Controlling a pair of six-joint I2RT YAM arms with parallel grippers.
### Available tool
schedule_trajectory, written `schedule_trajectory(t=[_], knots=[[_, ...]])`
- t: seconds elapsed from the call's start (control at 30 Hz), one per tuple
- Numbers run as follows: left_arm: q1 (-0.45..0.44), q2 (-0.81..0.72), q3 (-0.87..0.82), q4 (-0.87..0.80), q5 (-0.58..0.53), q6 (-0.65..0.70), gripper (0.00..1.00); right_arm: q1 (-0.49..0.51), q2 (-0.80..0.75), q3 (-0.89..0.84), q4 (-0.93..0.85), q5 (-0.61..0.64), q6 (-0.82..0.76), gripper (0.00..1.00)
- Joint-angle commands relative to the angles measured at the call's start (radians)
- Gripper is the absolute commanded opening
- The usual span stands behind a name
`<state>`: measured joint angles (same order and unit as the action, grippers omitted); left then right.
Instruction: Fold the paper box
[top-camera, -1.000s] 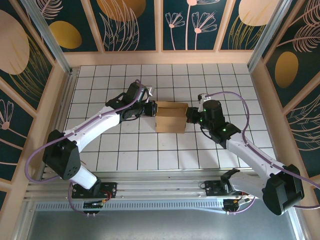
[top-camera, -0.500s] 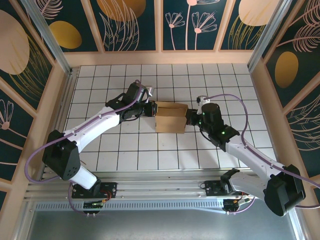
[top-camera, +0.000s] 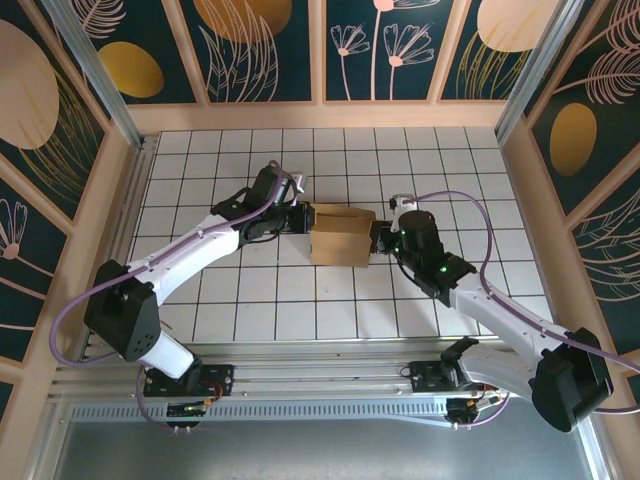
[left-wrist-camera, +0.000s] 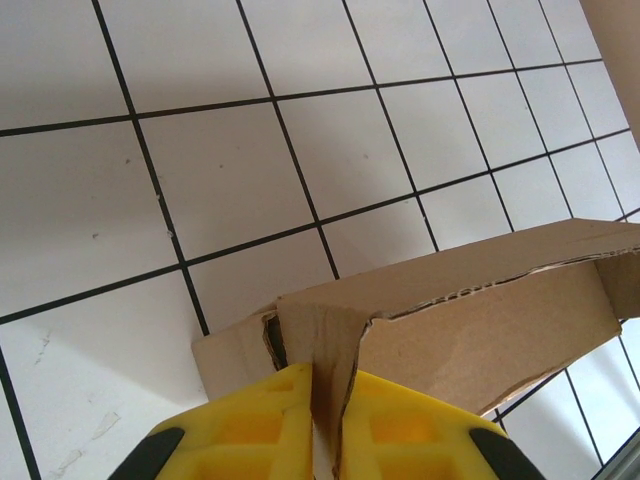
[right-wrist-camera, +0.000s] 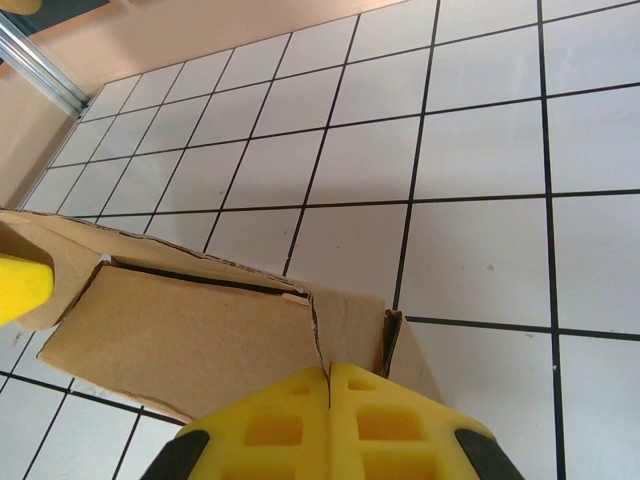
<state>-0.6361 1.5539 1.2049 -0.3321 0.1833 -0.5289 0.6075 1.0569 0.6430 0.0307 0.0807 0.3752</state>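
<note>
The paper box (top-camera: 342, 235) is brown cardboard, partly folded, lying mid-table between both arms. My left gripper (top-camera: 303, 220) is at its left end and my right gripper (top-camera: 378, 238) at its right end. In the left wrist view the yellow fingers (left-wrist-camera: 250, 420) are shut on an upright creased flap of the paper box (left-wrist-camera: 480, 320), the left gripper (left-wrist-camera: 322, 415) pinching it. In the right wrist view the right gripper (right-wrist-camera: 328, 385) is shut tight on the corner flap of the paper box (right-wrist-camera: 190, 340). A yellow fingertip (right-wrist-camera: 20, 285) of the left gripper shows at the far end.
White tiled tabletop (top-camera: 300, 300) with black grid lines surrounds the box. Wooden walls (top-camera: 330, 115) enclose the back and sides. A metal rail (top-camera: 320, 360) with the arm bases runs along the near edge.
The right arm's wrist has shifted slightly left and nearer, nudging the box's right end a little. The left arm has held still. Both grips are unchanged.
</note>
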Motion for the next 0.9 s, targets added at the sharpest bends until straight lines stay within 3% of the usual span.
schedule_trajectory(t=[0.0, 0.87], knots=[[-0.01, -0.015, -0.01, 0.016, 0.053, -0.042, 0.13, 0.027, 0.018, -0.027, -0.091, -0.017, -0.002, 0.0], [-0.025, 0.005, -0.047, -0.016, -0.002, -0.01, 0.12, 0.046, 0.008, -0.025, -0.097, 0.007, -0.012, 0.0]])
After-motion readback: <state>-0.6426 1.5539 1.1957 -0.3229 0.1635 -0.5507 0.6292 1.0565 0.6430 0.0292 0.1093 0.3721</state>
